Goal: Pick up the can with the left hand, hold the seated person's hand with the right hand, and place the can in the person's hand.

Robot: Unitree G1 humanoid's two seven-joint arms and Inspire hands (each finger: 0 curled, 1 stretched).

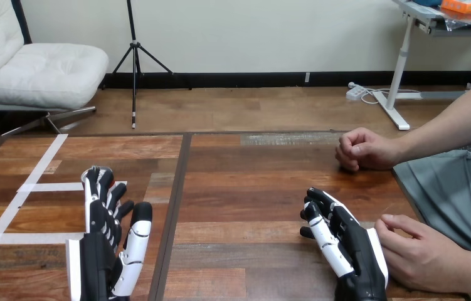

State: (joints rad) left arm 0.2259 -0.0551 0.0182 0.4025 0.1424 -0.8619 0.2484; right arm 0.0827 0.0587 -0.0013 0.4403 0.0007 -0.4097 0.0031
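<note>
So the robot's left hand (pixel 104 244) sits in the lower left of the frame, just over the bench (pixel 245 188). Its fingers are stretched out pretty much straight, pointing away from the robot, and there's nothing in its grip. Some white tape strips (pixel 38 187) run across the wood right around it.

The right hand (pixel 345 241) is at the lower right of centre. It's partly closed, fingers curled in toward the thumb and angled toward the upper left, grabbing nothing.

The person's hand at the lower right (pixel 424 254) rests palm-down on the bench, snug beside the outer edge of the right hand. Honestly can't tell if they actually touch. The person's hand at the upper right (pixel 364 149) is curled into a loose fist on the bench, well apart from both robot hands.
</note>
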